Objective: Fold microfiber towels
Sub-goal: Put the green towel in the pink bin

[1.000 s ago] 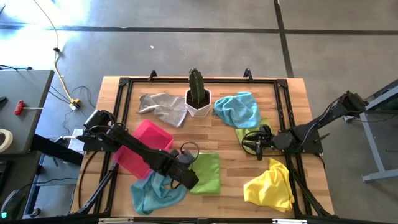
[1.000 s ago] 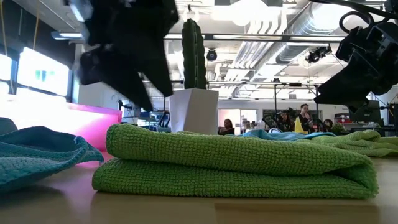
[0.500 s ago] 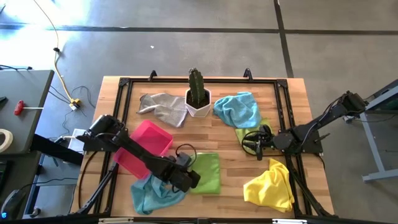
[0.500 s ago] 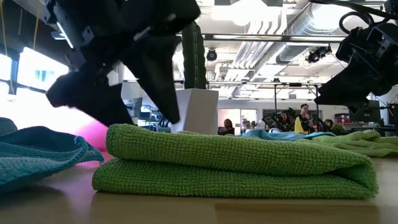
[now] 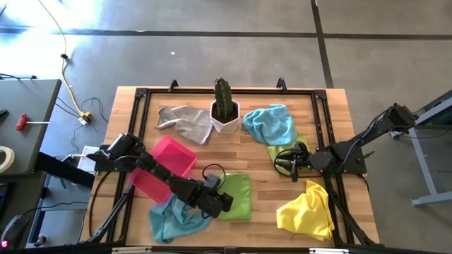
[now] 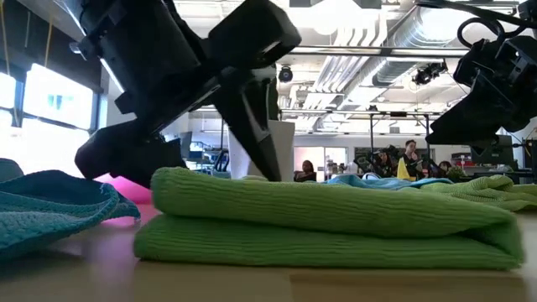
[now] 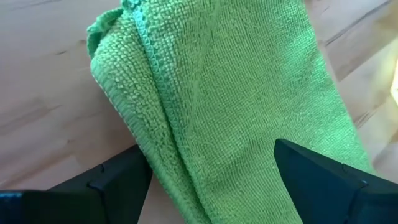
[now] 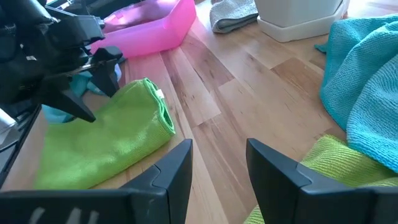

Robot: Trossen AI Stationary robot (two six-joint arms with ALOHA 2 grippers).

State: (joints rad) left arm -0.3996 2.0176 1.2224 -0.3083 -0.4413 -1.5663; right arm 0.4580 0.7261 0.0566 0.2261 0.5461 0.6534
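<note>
Folded lime green towel near the table's front edge, straddled by left gripper, fingers wide, nothing held. Right gripper idle at right, fingers apart, empty.

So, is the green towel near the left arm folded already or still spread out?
Folded. The green towel lies in two stacked layers with a rounded fold at one end; from above it is a compact rectangle.
</note>
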